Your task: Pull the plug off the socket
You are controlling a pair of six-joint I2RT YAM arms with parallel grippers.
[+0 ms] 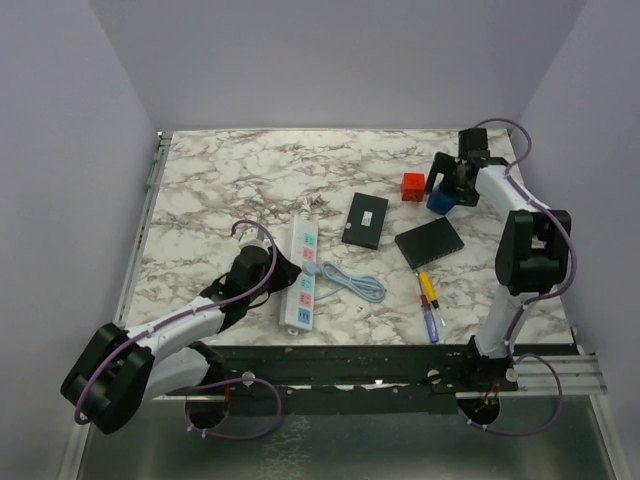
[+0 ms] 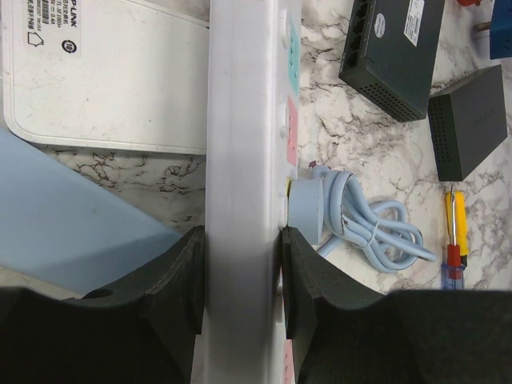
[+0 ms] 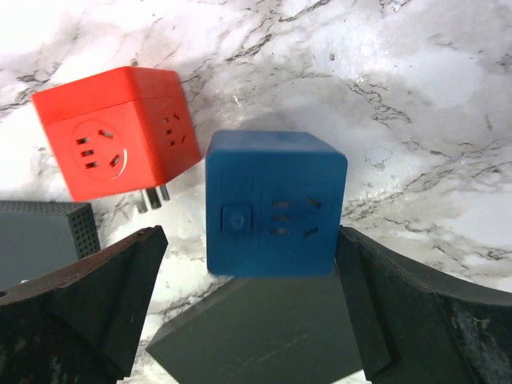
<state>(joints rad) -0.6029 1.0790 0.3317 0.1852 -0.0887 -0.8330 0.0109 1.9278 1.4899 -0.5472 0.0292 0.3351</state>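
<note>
The socket (image 1: 302, 272) (image 2: 244, 144), a long white strip with pastel outlet panels, lies at the near left of the marble table. My left gripper (image 1: 268, 270) (image 2: 242, 280) is shut across its width, pads pressed on both long sides. The light-blue plug (image 2: 306, 210) (image 1: 318, 270) sits in the strip just past my right pad, and its coiled cable (image 2: 372, 228) (image 1: 357, 284) lies beside it. Far right at the back, my right gripper (image 1: 447, 187) (image 3: 252, 300) stands open around a blue cube adapter (image 3: 272, 204), the left finger clearly apart from it.
A red cube adapter (image 3: 112, 132) (image 1: 413, 186) lies beside the blue one. Two black boxes (image 1: 365, 220) (image 1: 428, 242) and screwdrivers (image 1: 428, 305) occupy the middle right. A white router (image 2: 104, 80) and a light-blue bar (image 2: 64, 216) lie left of the strip.
</note>
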